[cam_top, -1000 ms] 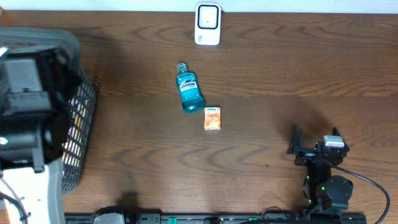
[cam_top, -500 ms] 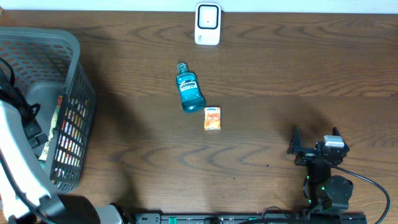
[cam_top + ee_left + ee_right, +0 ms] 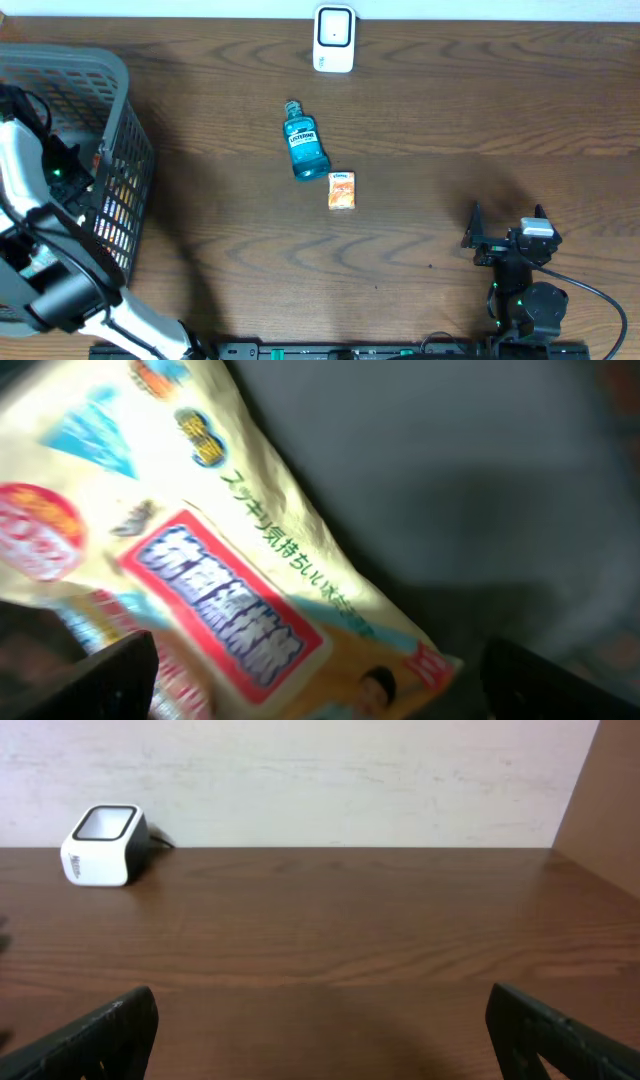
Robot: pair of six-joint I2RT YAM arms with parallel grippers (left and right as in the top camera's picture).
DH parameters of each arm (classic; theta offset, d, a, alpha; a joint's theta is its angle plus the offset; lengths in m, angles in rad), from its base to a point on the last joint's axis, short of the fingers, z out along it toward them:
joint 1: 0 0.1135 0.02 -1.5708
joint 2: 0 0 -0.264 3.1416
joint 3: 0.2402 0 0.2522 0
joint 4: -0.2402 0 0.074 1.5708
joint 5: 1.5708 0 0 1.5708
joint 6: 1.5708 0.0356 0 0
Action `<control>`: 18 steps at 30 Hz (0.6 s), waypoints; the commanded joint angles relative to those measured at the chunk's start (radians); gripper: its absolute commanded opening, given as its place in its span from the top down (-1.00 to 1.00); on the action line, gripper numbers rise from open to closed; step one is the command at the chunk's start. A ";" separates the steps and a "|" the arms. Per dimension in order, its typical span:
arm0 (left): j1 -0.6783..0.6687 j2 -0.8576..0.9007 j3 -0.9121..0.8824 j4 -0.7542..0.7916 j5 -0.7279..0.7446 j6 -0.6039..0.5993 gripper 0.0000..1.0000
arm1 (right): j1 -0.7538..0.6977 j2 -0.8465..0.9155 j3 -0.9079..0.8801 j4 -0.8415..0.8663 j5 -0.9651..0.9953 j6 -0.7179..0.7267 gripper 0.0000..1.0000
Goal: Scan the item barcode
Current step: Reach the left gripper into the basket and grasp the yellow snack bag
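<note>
Left fingers are spread wide, nothing between them, just the two dark tips poking in at the bottom corners of the left wrist view. Right under them is the packet: a soft, pale yellow plastic pack, kinda blurry, with a blue label framed in red carrying bold white Japanese characters, a line of green script along its upper side, a round red badge on the left, a light blue triangle and a little blue-and-orange logo near the top. It runs diagonally from upper left to lower right, and its lower end sits in the gap between the tips. The left tip overlaps its lower left part in the view, while the right tip hangs past its corner over dull gray. Can't tell if anything is actually touching. From overhead the left arm reaches down into the gray basket at the left edge of the counter, so that's where the pack lies. Right fingers are also splayed wide and empty, parked low at the near right. The scanner stands at the far edge, middle. A blue mouthwash bottle lies mid-counter with a small orange box just beside it.
</note>
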 commanded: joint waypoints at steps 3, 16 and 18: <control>0.003 0.133 -0.006 0.016 0.109 -0.018 -0.95 | -0.008 0.000 -0.001 -0.004 -0.003 -0.008 -0.99; 0.011 0.303 -0.005 0.031 0.172 0.214 0.85 | -0.008 0.000 -0.001 -0.004 -0.003 -0.008 -0.98; 0.026 0.279 0.003 0.030 0.176 0.248 0.86 | -0.008 0.000 -0.001 -0.004 -0.003 -0.008 -0.98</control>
